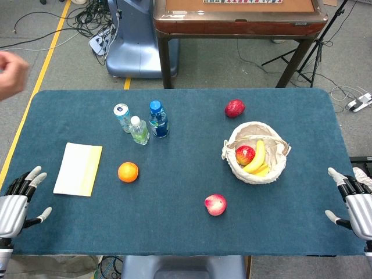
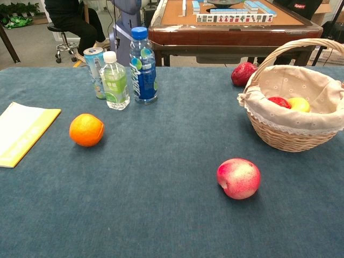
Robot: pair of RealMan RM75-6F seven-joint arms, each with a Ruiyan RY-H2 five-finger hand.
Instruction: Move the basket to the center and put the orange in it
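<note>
Fingers of both robot hands are spread and hold nothing: the left hand (image 1: 17,200) hovers above the left edge of the blue-clothed desk (image 1: 174,232), the right hand (image 1: 353,200) above the right edge. The round orange (image 1: 128,172) lies left of centre, well apart from the cloth-lined wicker basket (image 1: 273,168) of fruit toward the right edge.

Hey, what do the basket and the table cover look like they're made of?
The basket looks like woven wicker: tan interlaced strands and a looped handle, with a pale, lace-edged cloth liner, probably cotton. The table cover looks like matte teal felt or short-pile fabric, with a faintly fuzzy, non-reflective surface.
</note>
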